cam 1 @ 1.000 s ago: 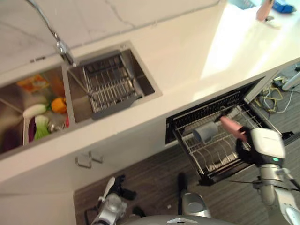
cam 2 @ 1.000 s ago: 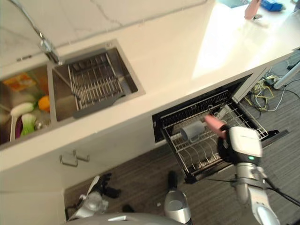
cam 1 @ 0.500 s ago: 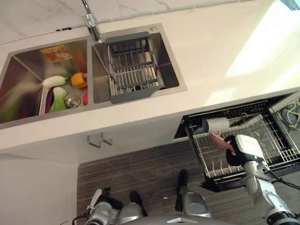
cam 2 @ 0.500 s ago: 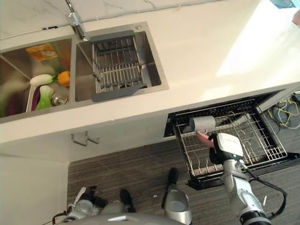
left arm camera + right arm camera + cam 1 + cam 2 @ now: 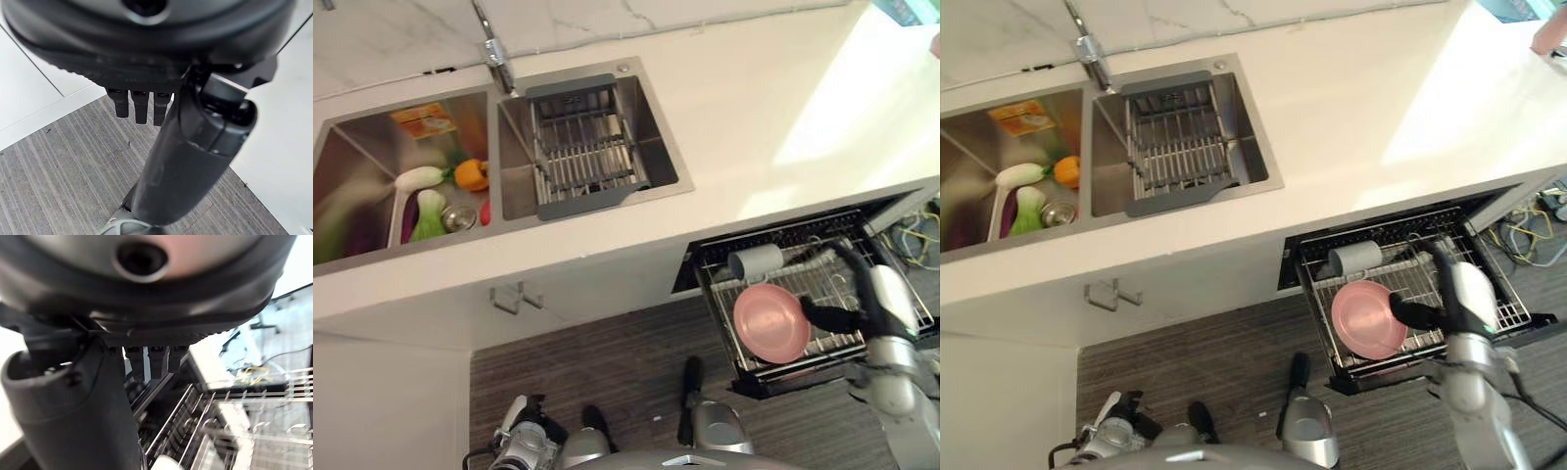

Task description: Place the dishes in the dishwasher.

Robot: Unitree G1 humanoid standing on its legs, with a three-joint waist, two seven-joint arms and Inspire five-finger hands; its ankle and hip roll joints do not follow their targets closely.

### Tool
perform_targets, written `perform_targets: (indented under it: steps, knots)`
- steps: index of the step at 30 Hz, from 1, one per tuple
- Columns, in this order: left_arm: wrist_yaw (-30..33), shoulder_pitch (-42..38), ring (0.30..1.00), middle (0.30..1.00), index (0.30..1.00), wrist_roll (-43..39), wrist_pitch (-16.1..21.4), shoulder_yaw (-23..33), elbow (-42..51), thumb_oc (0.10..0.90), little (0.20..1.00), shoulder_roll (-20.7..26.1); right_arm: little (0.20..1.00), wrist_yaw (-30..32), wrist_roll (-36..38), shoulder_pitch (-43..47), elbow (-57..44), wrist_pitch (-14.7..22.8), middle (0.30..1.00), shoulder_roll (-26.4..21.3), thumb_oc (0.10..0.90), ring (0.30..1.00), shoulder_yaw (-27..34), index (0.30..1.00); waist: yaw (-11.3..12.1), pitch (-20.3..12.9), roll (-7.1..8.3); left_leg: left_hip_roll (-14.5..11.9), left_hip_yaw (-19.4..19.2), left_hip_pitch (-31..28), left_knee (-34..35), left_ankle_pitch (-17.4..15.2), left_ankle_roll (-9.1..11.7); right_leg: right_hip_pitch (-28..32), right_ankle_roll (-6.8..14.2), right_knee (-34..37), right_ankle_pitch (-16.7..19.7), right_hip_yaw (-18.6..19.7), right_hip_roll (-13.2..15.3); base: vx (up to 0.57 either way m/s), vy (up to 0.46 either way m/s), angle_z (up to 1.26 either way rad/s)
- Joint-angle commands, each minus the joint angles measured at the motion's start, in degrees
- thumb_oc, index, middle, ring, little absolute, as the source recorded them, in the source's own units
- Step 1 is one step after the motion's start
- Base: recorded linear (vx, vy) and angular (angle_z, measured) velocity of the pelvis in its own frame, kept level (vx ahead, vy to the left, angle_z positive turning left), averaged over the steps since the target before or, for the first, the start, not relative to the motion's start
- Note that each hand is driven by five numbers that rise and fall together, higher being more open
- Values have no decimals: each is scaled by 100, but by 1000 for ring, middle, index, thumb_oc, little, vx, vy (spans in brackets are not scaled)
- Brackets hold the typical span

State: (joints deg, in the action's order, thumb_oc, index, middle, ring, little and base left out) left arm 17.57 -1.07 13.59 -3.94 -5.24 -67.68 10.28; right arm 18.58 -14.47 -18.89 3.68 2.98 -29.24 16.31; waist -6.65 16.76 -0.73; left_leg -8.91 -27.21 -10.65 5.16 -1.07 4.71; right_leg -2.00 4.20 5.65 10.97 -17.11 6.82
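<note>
A pink plate rests face up in the front part of the pulled-out dishwasher rack, just ahead of a grey mug lying on its side. My right hand reaches in from the right with straight fingers, whose tips point to the back of the rack, the thumb by the plate's right rim. In the right wrist view the fingers and thumb have nothing between them, with rack wires beyond. My left hand hangs low by the floor, its fingers relaxed and holding nothing.
The white counter holds a double sink. A grey drying rack fills the right basin. The left basin contains vegetables and other items. A faucet stands behind. Cables lie on the floor right of the dishwasher.
The pink plate, held edge-on above the rack before, now lies face up in it. My right arm has turned and drawn back to the right. The camera shifted slightly.
</note>
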Motion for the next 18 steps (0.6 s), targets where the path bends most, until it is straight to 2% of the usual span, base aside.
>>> perform_targets:
  steps: [1, 2, 3, 4, 6, 7, 8, 9, 10, 11, 12, 16, 17, 18]
  knots:
    - [77, -159, 900, 900, 900, -62, 12, -50, -273, 800, 900, 74, 900, 1159, 128, 311, 982, -453, 900, -240, 800, 900, 663, 900, -153, -197, 113, -255, -78, 301, -92, 531, 358, 452, 564, -482, -1129, 10, 307, 1, -1, -21]
    - [77, -159, 900, 900, 900, -62, 12, -50, -273, 800, 900, 74, 900, 1159, 128, 311, 982, -453, 900, -240, 800, 900, 663, 900, -153, -197, 113, -255, -78, 301, -92, 531, 358, 452, 564, -482, -1129, 10, 307, 4, 10, -13]
    - [206, -174, 900, 900, 900, -97, -35, -8, -247, 800, 900, 40, 900, 1912, 221, 304, 999, -689, 900, 163, 800, 900, 1138, 900, -194, -202, 50, -254, -68, 313, -84, 521, 355, 445, 561, -477, -1140, 0, 313, 17, 11, -4]
    - [318, -184, 900, 900, 900, -144, -41, -34, -215, 800, 900, 11, 900, 2360, 465, 252, 1095, -658, 900, 456, 800, 900, 1367, 900, -204, -208, 19, -250, -52, 322, -81, 515, 353, 443, 559, -477, -1145, -14, 317, 4, 11, -4]
    - [433, -204, 900, 900, 900, -192, -67, -174, -186, 800, 900, -107, 900, 2636, 665, 90, 1133, -646, 900, 1059, 800, 900, 1234, 900, -221, -198, -69, -239, -16, 379, -68, 560, 344, 413, 529, -484, -1130, -51, 323, -1, 4, -3]
    - [433, -204, 900, 900, 900, -192, -67, -174, -186, 800, 900, -107, 900, 2636, 665, 90, 1133, -646, 900, 1059, 800, 900, 1234, 900, -221, -198, -69, -239, -16, 379, -68, 560, 344, 413, 529, -484, -1130, -51, 323, -20, 10, -5]
    - [400, -198, 900, 900, 900, -152, -66, -279, -225, 800, 900, -123, 592, 2523, 937, 101, 1691, -602, 592, 1150, 595, 592, 856, 592, -236, -167, -100, -242, -3, 396, -71, 571, 350, 414, 521, -495, -1150, -68, 328, 0, 0, 0]
    - [400, -198, 900, 900, 900, -152, -66, -279, -225, 800, 900, -123, 592, 2523, 937, 101, 1691, -602, 592, 1150, 595, 592, 856, 592, -236, -167, -100, -242, -3, 396, -71, 571, 350, 414, 521, -495, -1150, -68, 328, -12, 15, -10]
    - [391, -187, 900, 900, 900, -133, -27, -344, -254, 800, 900, -144, 300, 2482, 1128, 250, 2117, -468, 300, 1254, 400, 300, 631, 300, -225, -145, -141, -237, 3, 382, -80, 545, 355, 430, 533, -499, -1172, -60, 338, 5, 12, -7]
    - [391, -187, 900, 900, 900, -133, -27, -344, -254, 800, 900, -144, 300, 2482, 1128, 250, 2117, -468, 300, 1254, 400, 300, 631, 300, -225, -145, -141, -237, 3, 382, -80, 545, 355, 430, 533, -499, -1172, -60, 338, -5, 27, -5]
    - [385, -176, 900, 900, 900, -168, -28, -331, -322, 800, 900, -145, 300, 2302, 1278, 482, 2334, -258, 300, 1237, 400, 300, 314, 300, -223, -105, -186, -228, -19, 367, -81, 552, 357, 422, 534, -502, -1162, -45, 343, 0, 0, 0]
    - [382, -172, 900, 900, 900, -186, -11, -323, -352, 800, 900, -140, 300, 2217, 1224, 645, 2547, -222, 300, 1126, 400, 300, 102, 300, -210, -73, -208, -220, -32, 343, -81, 546, 358, 434, 537, -501, -1157, -38, 349, -8, 8, -8]
    - [373, -141, 900, 900, 900, -197, 56, -429, -308, 800, 900, -116, 300, 2099, 1233, 1345, 3087, -138, 300, 889, 400, 300, -410, 300, -115, -2, -325, -194, -26, 333, -85, 552, 364, 435, 537, -506, -1155, -34, 379, -57, 23, 2]
    - [364, -142, 900, 900, 900, -213, 100, -520, -229, 800, 900, -107, 300, 2045, 1239, 1810, 3313, -103, 300, 680, 400, 300, -648, 300, -18, 46, -427, -181, 23, 381, -80, 591, 363, 413, 525, -527, -1143, -59, 407, -59, 40, -9]
